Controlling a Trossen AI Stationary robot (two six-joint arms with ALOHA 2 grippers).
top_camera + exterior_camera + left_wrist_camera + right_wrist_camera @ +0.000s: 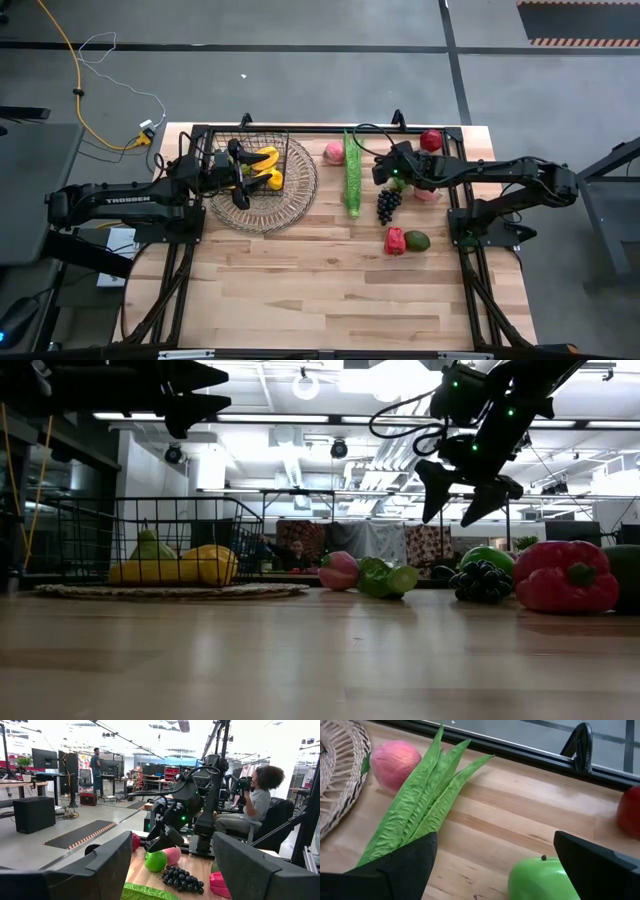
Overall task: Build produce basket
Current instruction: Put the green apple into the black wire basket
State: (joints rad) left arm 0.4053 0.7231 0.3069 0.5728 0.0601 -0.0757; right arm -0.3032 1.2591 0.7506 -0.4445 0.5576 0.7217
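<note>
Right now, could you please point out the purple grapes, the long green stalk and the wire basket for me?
purple grapes [388,205]: high view, middle of the bunch.
long green stalk [420,805]: right wrist view, middle of the leaves.
wire basket [180,520]: low view, front mesh wall.
</note>
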